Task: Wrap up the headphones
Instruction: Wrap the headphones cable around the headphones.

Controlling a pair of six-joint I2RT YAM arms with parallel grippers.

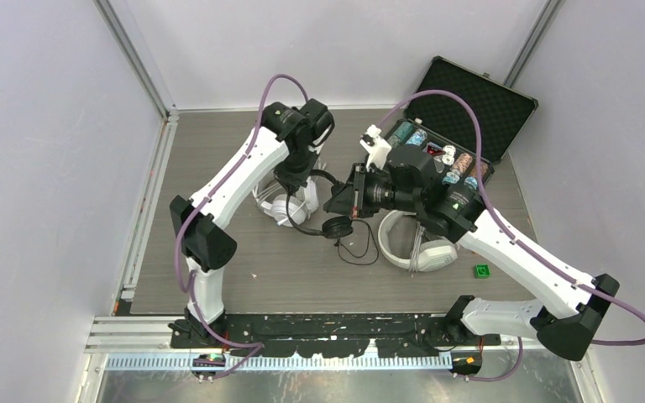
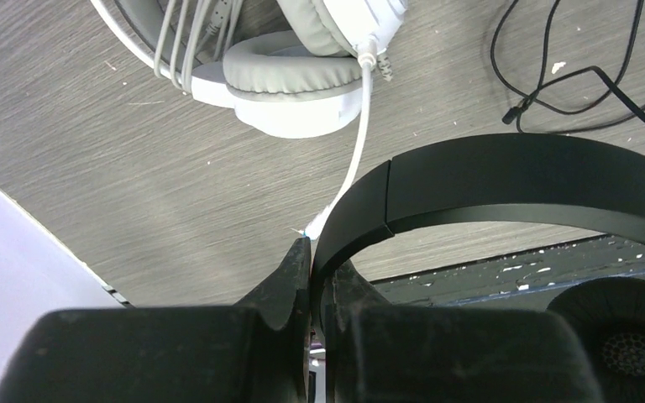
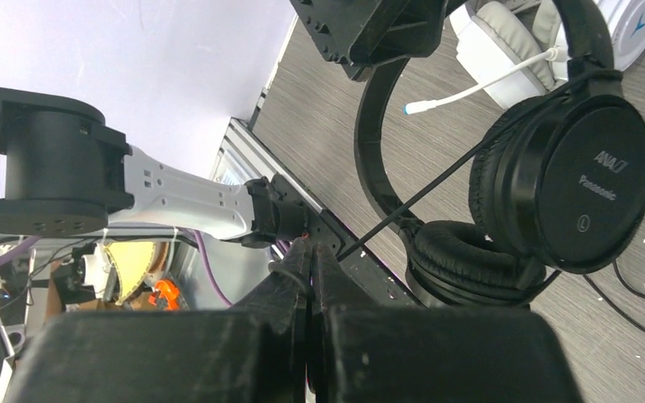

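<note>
Right now my left gripper (image 2: 308, 256) is pinched tight on the band of the black headset (image 2: 512, 180), which curves away just ahead of its fingers. My right gripper (image 3: 311, 256) is closed on the black cable (image 3: 437, 186) leading to the ear cups. Beyond the left tips, a white headset (image 2: 290, 92) lies on the table (image 2: 134, 185)

Inventory of the bench (image 1: 319, 285). Headsets, three in all: two white, marked here as the first white headset (image 1: 279, 210) and the second white headset (image 1: 416, 250), and one black headset (image 3: 575, 180), which carries one thin black cable (image 3: 437, 180). Robot arms, two: the left arm (image 1: 243, 168) and the right arm (image 1: 512, 245). Purple hoses (image 1: 638, 332), two, one per arm. Cases, one: an open black case (image 1: 479, 101) holding several stacks of chips. Small green block (image 1: 481, 270), one.
</note>
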